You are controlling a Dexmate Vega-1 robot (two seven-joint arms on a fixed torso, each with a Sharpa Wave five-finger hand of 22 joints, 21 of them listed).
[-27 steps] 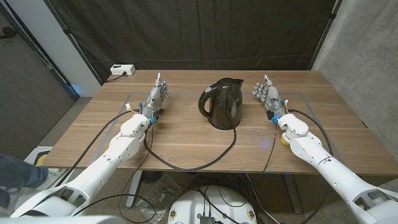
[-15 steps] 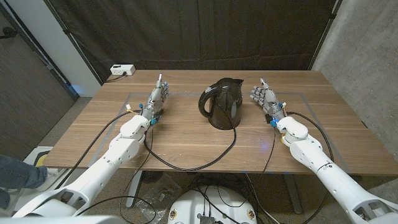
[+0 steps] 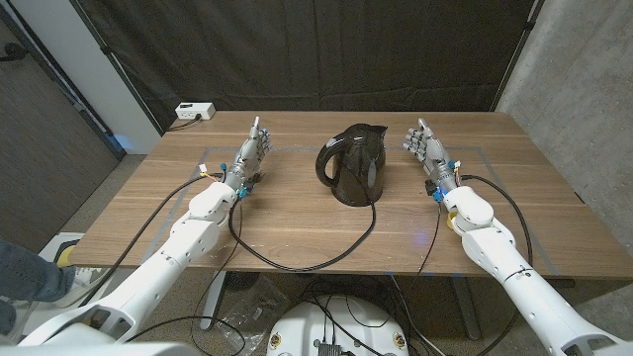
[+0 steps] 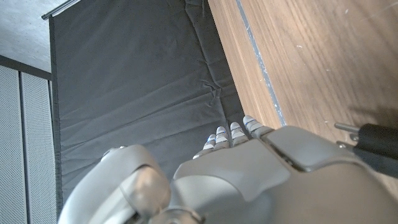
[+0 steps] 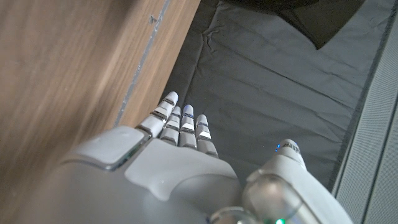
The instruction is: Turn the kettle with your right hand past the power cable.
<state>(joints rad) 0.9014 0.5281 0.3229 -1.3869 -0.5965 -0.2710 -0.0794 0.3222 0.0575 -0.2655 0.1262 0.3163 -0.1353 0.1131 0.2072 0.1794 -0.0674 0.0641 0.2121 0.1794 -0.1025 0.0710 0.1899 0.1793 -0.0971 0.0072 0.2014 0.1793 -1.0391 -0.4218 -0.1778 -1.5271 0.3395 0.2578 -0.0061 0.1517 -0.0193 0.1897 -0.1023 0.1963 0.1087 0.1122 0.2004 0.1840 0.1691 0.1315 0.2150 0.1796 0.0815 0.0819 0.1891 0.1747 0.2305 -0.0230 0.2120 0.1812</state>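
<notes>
A black electric kettle [image 3: 355, 164] stands upright at the table's far middle, its handle on the robot's left side and its spout toward the far right. Its black power cable [image 3: 297, 259] runs from the base forward, loops near the front edge and leads left. My right hand [image 3: 423, 145] stands open to the right of the kettle, a short gap away, fingers pointing to the far edge; its palm shows in the right wrist view [image 5: 168, 168]. My left hand [image 3: 252, 150] is open left of the kettle, empty, also seen in the left wrist view [image 4: 249, 168].
A white power strip [image 3: 194, 112] lies at the table's far left corner. Faint tape lines [image 3: 471, 150] mark a rectangle on the wooden table [image 3: 297, 213]. A black curtain hangs behind the table. A person's trouser leg shows at the left edge.
My right hand drifted slightly toward the kettle and then back out to the right and a little farther away. The kettle, cable and left hand stayed put.
</notes>
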